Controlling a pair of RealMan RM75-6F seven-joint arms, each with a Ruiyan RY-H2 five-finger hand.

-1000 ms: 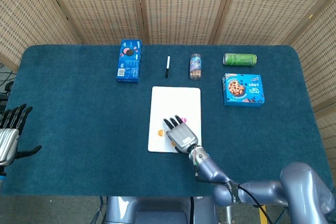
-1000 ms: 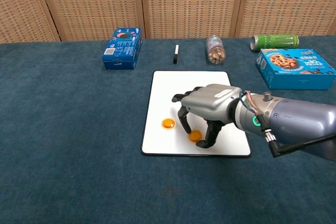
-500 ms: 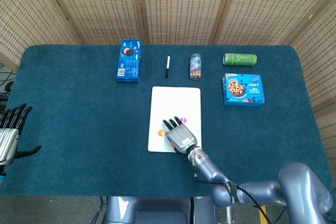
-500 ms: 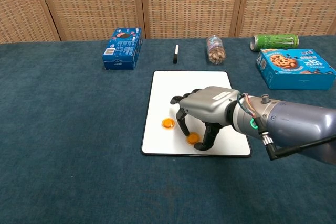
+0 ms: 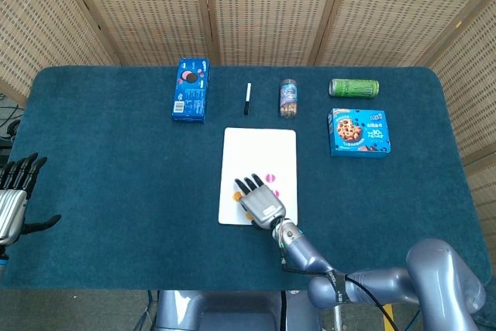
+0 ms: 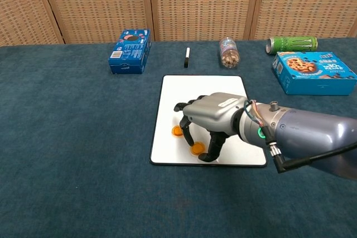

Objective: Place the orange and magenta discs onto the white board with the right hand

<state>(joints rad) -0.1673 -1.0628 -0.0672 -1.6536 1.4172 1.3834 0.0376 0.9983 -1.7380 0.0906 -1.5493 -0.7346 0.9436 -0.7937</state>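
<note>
Orange discs lie on the white board; right hand, fingers spread, has slid leftward over them.

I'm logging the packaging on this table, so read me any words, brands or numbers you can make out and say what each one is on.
Nothing reads surely.
Dark blue cookie box: print too small.
Light blue cookie box: lettering blurred.
Green can: logo illegible.
Clear snack bottle: label unreadable.
</note>
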